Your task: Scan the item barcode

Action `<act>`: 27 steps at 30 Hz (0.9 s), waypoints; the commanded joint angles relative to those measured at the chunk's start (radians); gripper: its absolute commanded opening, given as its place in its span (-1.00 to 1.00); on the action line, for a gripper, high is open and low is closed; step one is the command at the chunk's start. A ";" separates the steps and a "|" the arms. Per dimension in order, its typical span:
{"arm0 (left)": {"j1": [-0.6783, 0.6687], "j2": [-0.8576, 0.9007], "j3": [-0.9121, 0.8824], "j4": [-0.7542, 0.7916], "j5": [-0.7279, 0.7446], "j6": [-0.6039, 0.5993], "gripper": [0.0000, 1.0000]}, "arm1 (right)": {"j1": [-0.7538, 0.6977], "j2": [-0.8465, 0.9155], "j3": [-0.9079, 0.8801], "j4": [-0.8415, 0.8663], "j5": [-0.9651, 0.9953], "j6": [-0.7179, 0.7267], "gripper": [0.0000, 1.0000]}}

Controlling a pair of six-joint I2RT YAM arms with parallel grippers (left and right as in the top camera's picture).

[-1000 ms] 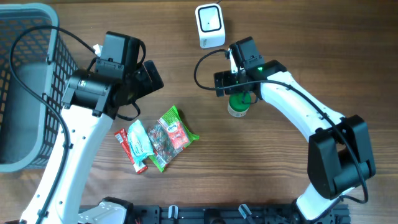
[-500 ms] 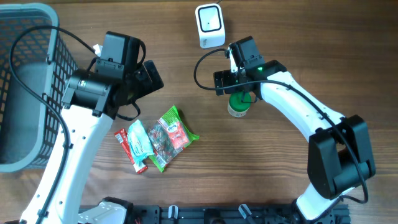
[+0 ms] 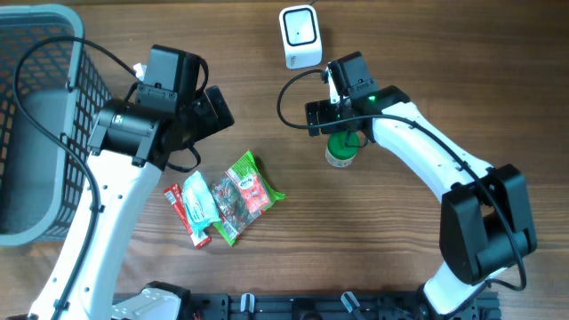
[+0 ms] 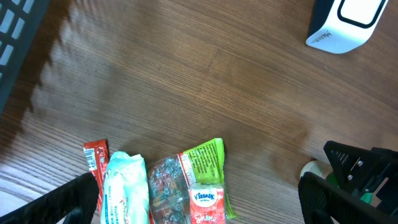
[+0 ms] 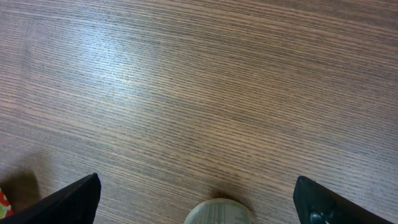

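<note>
**benchwatcher:** So where's the item, has it been scanned?

**yam_fan:** Nope, I'd say it's barely started. The little green-and-white container [image 3: 340, 153] stands on the tabletop [image 3: 400, 53], a bit right of the middle and closer to the far edge than the near one. The right gripper [image 3: 345, 135] hangs right over it with its jaws spread wide. In the right wrist view you only see the pale round top poking in at the bottom between the two fingers, so nothing is gripped. I can't tell if the fingers touch it.

**benchwatcher:** And the scanner?

**yam_fan:** The white scanner [image 3: 300, 37] sits near the far edge, close to the container but apart from it. No barcode is visible on the container from any view.

**benchwatcher:** Left arm doing anything?

**yam_fan:** The left gripper [image 3: 213, 108] is wide too, holding nothing, above the bare wood beyond the snack packets [image 3: 227, 197] that lie nearer the near edge. The basket [image 3: 53, 27] is in the far left corner. My guess at what's left: close on the container, lift it, turn the code to the scanner. Basically everything.
</note>
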 commanded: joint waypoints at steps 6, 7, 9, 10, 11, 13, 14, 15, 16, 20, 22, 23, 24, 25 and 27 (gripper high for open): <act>0.003 0.001 0.006 0.000 -0.005 -0.013 1.00 | 0.006 0.009 0.003 0.006 -0.012 0.012 0.99; 0.003 0.001 0.006 0.000 -0.005 -0.013 1.00 | 0.006 0.009 0.003 0.006 -0.012 0.013 0.99; 0.003 0.001 0.006 0.000 -0.005 -0.013 1.00 | 0.006 0.009 0.003 0.006 -0.012 0.013 0.99; 0.003 0.001 0.006 0.000 -0.005 -0.013 1.00 | 0.006 0.009 0.003 0.006 -0.012 0.013 0.99; 0.003 0.001 0.006 0.000 -0.005 -0.013 1.00 | 0.006 0.009 0.003 0.006 -0.012 0.013 0.99; 0.003 0.001 0.006 0.000 -0.005 -0.013 1.00 | 0.006 0.009 0.003 0.006 -0.012 0.012 0.99; 0.003 0.001 0.006 0.000 -0.005 -0.013 1.00 | 0.006 0.009 0.003 0.006 -0.012 0.013 1.00; 0.003 0.001 0.006 0.000 -0.005 -0.013 1.00 | 0.006 0.009 0.003 0.006 -0.013 0.016 0.99; 0.003 0.001 0.006 0.000 -0.005 -0.013 1.00 | 0.006 0.009 0.003 0.005 -0.012 0.013 0.99; 0.003 0.001 0.006 0.000 -0.005 -0.013 1.00 | -0.036 -0.008 0.029 -0.032 -0.033 0.054 0.99; 0.003 0.001 0.006 0.000 -0.005 -0.013 1.00 | -0.076 -0.064 0.075 -0.157 -0.065 0.106 0.99; 0.003 0.001 0.006 0.000 -0.005 -0.013 1.00 | -0.086 -0.108 0.076 -0.189 -0.068 0.080 0.99; 0.003 0.001 0.006 0.000 -0.005 -0.013 1.00 | -0.087 -0.127 0.076 -0.206 -0.069 0.080 1.00; 0.003 0.001 0.006 0.000 -0.005 -0.013 1.00 | -0.087 -0.140 0.075 -0.233 -0.085 0.080 1.00; 0.003 0.001 0.006 0.000 -0.005 -0.013 1.00 | -0.087 -0.140 0.074 -0.274 -0.131 0.079 0.99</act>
